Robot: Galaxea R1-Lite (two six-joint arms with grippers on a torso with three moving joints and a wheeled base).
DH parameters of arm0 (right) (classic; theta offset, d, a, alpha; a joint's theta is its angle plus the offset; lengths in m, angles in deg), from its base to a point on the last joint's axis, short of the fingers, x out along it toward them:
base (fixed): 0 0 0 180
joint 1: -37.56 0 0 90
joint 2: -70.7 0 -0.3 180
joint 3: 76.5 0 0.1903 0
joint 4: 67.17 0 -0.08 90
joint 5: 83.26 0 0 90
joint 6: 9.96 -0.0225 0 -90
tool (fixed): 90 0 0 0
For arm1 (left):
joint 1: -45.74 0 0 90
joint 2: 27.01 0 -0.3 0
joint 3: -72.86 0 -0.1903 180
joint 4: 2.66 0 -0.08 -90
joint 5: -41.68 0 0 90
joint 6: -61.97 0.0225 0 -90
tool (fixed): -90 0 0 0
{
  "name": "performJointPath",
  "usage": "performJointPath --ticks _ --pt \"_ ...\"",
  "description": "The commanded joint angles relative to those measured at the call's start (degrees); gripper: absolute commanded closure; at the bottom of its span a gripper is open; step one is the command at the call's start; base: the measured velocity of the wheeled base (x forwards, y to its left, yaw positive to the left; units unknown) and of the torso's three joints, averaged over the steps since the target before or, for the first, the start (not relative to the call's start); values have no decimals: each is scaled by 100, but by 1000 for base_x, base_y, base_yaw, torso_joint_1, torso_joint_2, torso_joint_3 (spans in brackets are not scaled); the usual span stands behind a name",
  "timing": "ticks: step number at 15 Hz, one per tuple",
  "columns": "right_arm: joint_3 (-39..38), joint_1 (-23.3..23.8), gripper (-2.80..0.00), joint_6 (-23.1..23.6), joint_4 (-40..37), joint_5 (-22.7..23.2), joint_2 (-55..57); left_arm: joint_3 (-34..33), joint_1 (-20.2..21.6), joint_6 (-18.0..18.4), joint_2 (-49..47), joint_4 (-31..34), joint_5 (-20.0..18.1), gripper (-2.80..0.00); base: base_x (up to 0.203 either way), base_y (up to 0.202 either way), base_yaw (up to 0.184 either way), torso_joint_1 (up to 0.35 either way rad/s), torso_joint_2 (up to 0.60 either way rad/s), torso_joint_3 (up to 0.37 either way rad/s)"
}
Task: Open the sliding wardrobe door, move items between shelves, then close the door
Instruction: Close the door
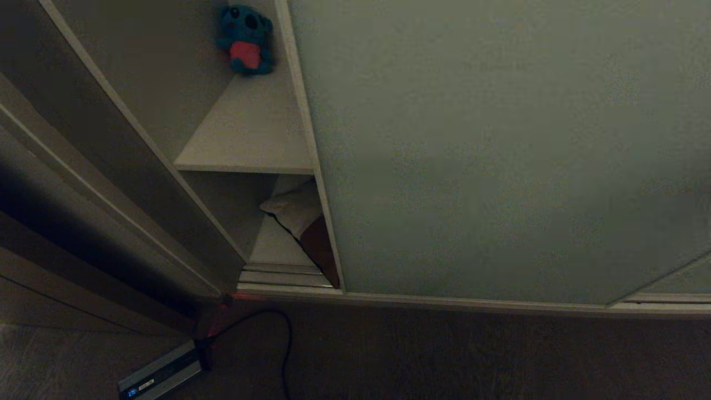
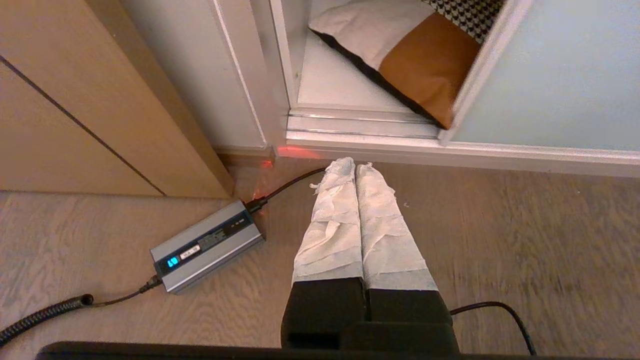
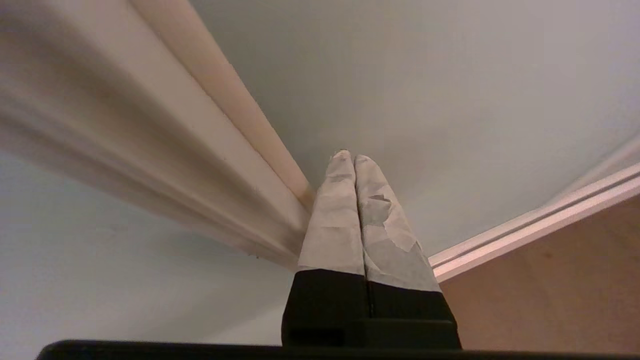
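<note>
The sliding wardrobe door (image 1: 500,155), a large pale grey-green panel, covers most of the wardrobe and leaves a narrow gap at its left. In that gap, a patched cushion (image 1: 303,219) in beige, rust-brown and houndstooth lies on the lower shelf (image 1: 278,247), partly hidden behind the door's edge strip (image 1: 308,139). The upper shelf (image 1: 250,133) is above it. My left gripper (image 2: 355,167) is shut and empty, low over the floor in front of the cushion (image 2: 400,55). My right gripper (image 3: 348,157) is shut and empty, its tips close to the door panel (image 3: 425,90) beside a light strip (image 3: 225,90). Neither arm shows in the head view.
A blue plush toy (image 1: 246,40) with a red belly sits at the back of the upper shelf. A grey power adapter (image 2: 207,245) and its black cable (image 1: 278,333) lie on the wooden floor before the door track (image 2: 360,122). A darker side frame (image 1: 111,166) stands at the left.
</note>
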Motion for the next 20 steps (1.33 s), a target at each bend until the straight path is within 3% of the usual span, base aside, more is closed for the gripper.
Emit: performJointPath --ticks 1,4,13,20 --pt "-347 -2 0 -10 -7 129 -323 0 0 -1 -9 -2 0 0 0 0 0 0 0 0" --pt "-966 -115 0 -6 -6 403 -775 0 0 -1 -9 -2 0 0 0 0 0 0 0 0" --pt "-2333 -751 0 -4 733 431 -1731 0 0 -1 -9 -2 0 0 0 0 0 0 0 0" --pt "-3124 -1330 0 70 757 431 -2536 0 0 -1 -9 -2 0 0 0 0 0 0 0 0"
